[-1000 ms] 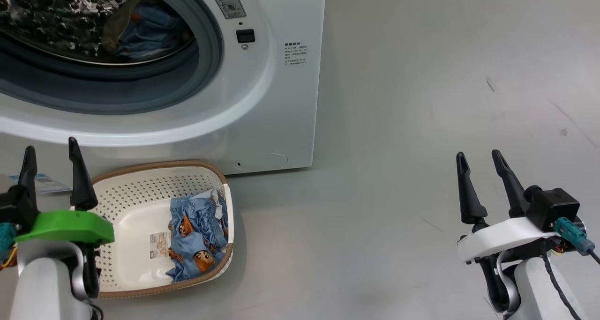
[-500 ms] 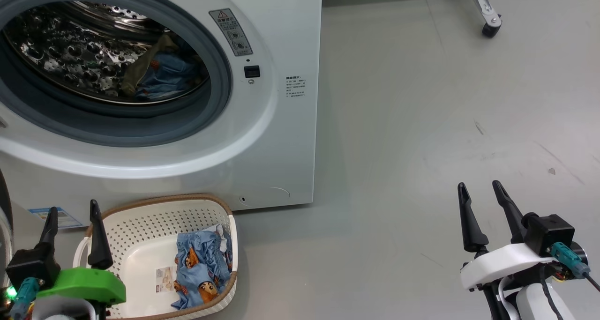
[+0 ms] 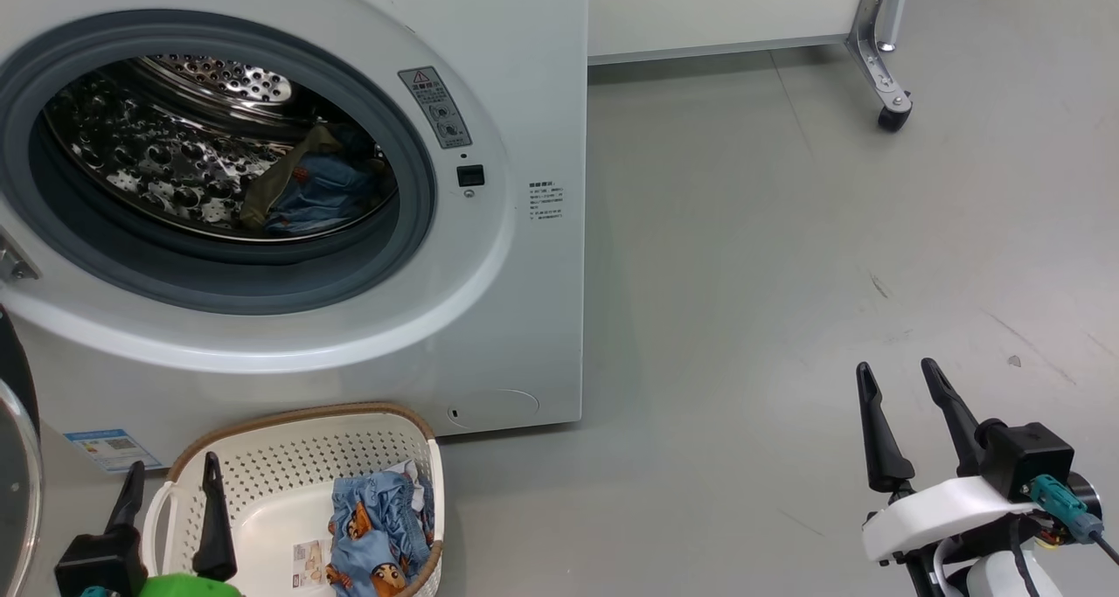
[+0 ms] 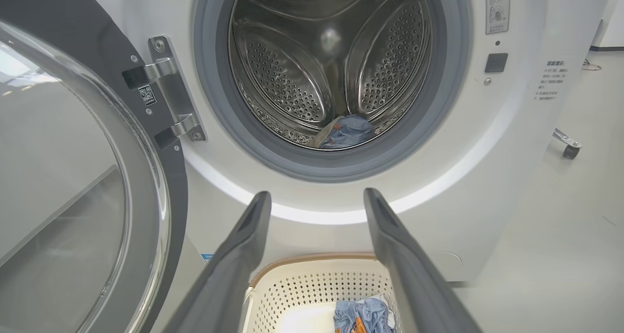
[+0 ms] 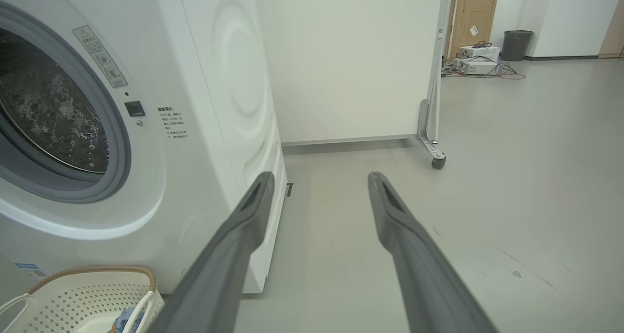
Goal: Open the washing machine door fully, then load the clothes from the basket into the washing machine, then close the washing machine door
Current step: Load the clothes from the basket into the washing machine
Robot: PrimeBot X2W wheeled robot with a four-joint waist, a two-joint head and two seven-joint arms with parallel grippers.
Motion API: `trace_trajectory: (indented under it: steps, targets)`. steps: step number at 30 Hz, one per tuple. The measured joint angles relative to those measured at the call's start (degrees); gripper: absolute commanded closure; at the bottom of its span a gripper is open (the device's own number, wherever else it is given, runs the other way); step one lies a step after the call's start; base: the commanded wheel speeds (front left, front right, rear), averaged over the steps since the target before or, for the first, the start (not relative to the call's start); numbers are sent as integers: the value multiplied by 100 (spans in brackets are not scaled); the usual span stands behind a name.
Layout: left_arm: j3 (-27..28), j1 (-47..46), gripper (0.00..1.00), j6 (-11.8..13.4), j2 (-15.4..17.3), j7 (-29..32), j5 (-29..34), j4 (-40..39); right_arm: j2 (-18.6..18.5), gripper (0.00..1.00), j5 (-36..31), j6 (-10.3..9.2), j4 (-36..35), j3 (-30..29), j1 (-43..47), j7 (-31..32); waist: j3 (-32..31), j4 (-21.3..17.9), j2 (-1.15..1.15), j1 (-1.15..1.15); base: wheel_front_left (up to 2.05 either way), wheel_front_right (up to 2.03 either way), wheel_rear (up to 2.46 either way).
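Observation:
The white washing machine [image 3: 524,125] stands with its door [image 4: 73,186] swung wide to the left on its hinge. In its steel drum lie clothes [image 3: 306,186], an olive piece and a blue one, also visible low in the drum [image 4: 346,130]. The cream basket [image 3: 262,475] sits on the floor in front, holding a light blue garment with cartoon prints [image 3: 376,531]. My left gripper [image 3: 170,479] is open and empty at the basket's left side. My right gripper [image 3: 900,374] is open and empty over bare floor, far right of the machine.
A white panel on a metal leg with a castor [image 3: 892,116] stands behind the machine to the right. A cardboard box [image 5: 470,23], a bin [image 5: 516,44] and cables lie far back. The grey floor [image 3: 743,317] spreads to the right.
The head camera has tilted up, so the machine and basket sit lower in the picture and more of the drum shows. Both grippers stay open and empty.

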Motion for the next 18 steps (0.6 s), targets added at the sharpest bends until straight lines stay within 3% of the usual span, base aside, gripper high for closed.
trace_trajectory:
  steps: [18]
  targets:
    - [-189,194,0,1,-1,0,-94,-226,1,0,-33,-1,-174,-75,119,0,44,62,0,0,0,0,0]
